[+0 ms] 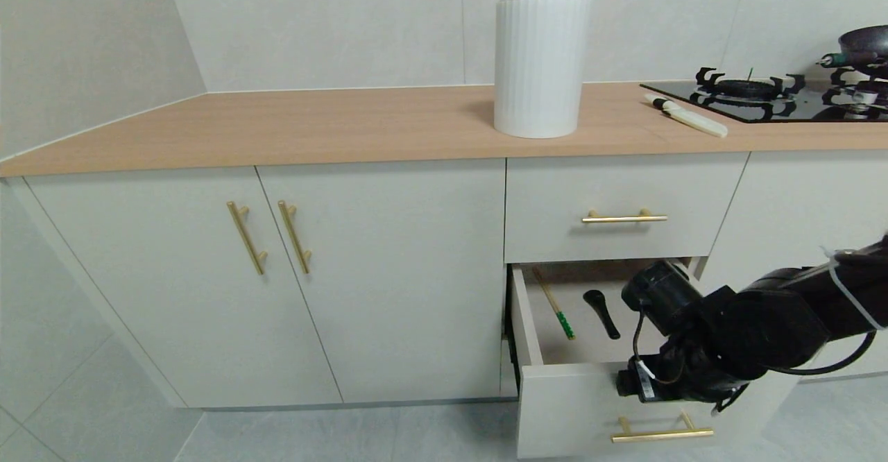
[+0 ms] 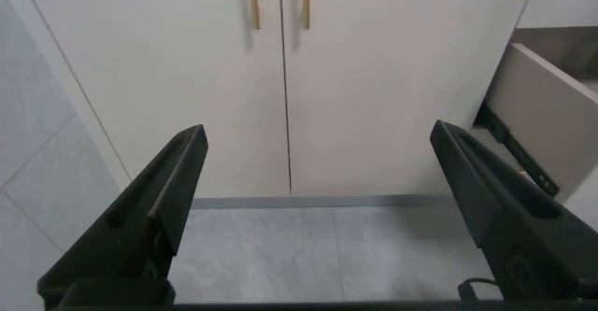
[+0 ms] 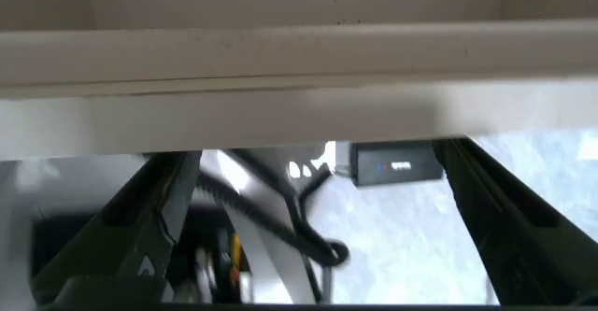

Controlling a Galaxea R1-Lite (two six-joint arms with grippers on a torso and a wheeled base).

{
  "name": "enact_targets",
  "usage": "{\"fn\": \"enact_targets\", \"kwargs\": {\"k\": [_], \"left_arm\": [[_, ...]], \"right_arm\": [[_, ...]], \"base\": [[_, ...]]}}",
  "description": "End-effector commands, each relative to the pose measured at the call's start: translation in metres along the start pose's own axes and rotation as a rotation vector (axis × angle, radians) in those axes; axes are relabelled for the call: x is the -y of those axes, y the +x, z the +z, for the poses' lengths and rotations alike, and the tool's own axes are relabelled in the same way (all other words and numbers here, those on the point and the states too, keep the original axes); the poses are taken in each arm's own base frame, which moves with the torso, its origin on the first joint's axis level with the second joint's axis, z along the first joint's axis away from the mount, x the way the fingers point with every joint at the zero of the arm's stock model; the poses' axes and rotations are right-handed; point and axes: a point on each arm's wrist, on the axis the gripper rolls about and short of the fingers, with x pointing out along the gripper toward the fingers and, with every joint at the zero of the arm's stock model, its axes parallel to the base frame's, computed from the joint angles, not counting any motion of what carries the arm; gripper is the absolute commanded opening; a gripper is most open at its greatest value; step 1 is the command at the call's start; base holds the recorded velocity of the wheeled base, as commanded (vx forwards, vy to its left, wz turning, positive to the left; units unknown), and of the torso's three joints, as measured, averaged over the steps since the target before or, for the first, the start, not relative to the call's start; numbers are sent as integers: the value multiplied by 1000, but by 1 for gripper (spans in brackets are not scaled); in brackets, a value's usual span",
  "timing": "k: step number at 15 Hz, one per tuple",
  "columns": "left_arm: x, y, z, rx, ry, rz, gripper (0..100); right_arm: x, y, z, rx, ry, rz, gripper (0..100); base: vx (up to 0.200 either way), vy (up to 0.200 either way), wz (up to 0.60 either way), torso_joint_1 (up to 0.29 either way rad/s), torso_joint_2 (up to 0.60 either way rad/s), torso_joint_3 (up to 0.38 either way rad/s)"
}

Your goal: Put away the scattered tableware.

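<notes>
Green-tipped chopsticks (image 1: 555, 306) and a black spoon (image 1: 602, 313) lay apart in the open drawer (image 1: 569, 406), while wrist views showed the right gripper (image 3: 322, 219) spread wide at its front edge and the left gripper (image 2: 318, 194) equally wide.

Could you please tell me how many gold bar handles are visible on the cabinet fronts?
4: left door handle, right door handle, shut upper drawer's handle, open lower drawer's handle. The right arm may hide others further right.
</notes>
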Motion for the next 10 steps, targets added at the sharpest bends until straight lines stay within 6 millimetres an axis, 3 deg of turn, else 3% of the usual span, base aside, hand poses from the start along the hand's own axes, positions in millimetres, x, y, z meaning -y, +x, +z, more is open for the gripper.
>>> {"fn": "enact_targets", "kwargs": {"k": [1,10], "left_arm": [[0,0,0,-1,-1,0,100],[0,0,0,-1,-1,0,100]], "right_arm": [[3,17,12,-12,33,-23,100],[9,66,50,242,129,29,100]], "base": [[0,0,0,0,0,0],[0,0,0,0,0,0]]}}
